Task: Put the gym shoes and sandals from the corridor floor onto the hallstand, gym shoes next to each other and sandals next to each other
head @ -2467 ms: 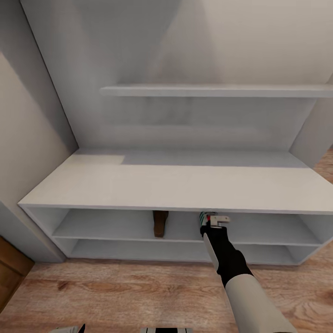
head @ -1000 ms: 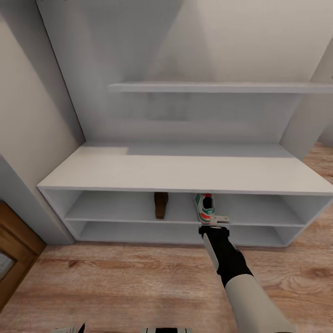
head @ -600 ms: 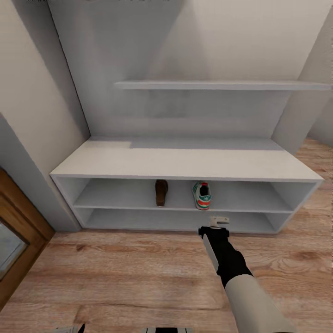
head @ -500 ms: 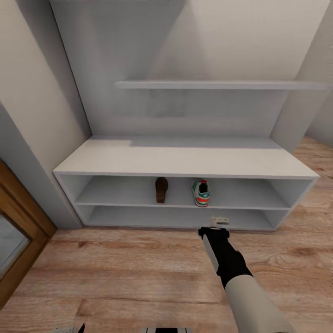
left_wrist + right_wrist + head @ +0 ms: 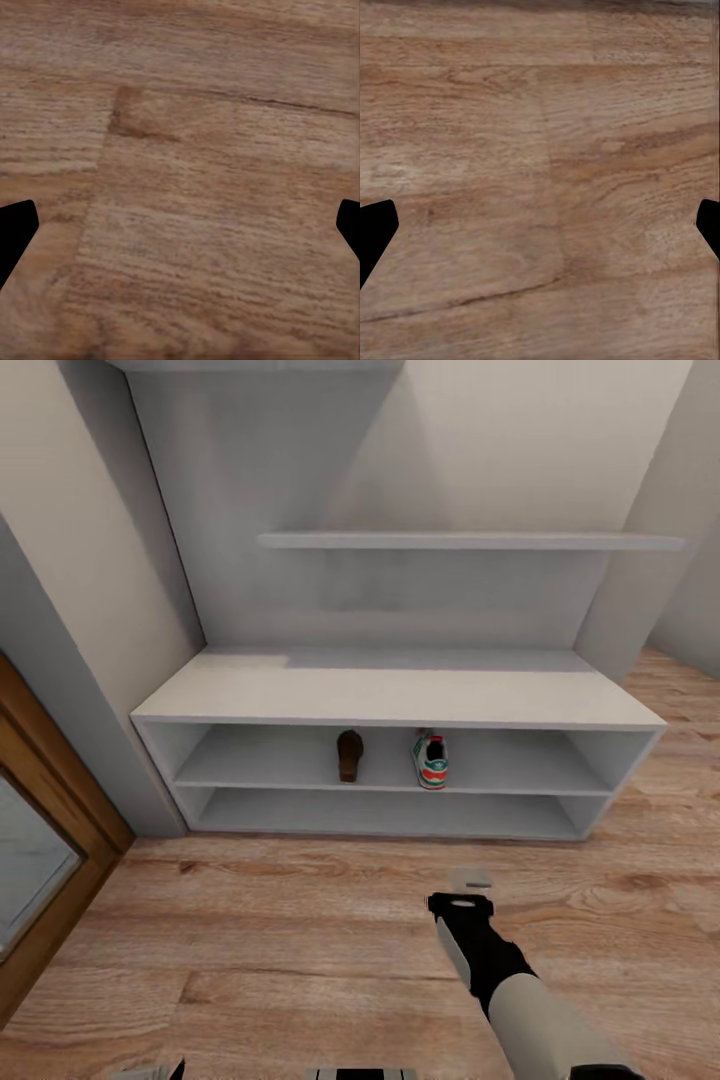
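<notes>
I see one sandal [image 5: 349,754] and one gym shoe [image 5: 431,760] on the upper open shelf of the shoe rack [image 5: 400,700], a gap between them. By my reckoning half the job is done; the other two are out of sight. My right gripper [image 5: 470,880] hangs released over the floor [image 5: 300,940] before the rack, my left gripper [image 5: 180,225] likewise spread, both holding nothing.

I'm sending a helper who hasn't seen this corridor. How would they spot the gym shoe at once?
Find the light grey hallstand against the wall. Under its bench top, on the upper open shelf, sits the gym shoe, right of a sandal. It is white with green stripes and a red-orange patch; the sandal is plain dark brown.
</notes>
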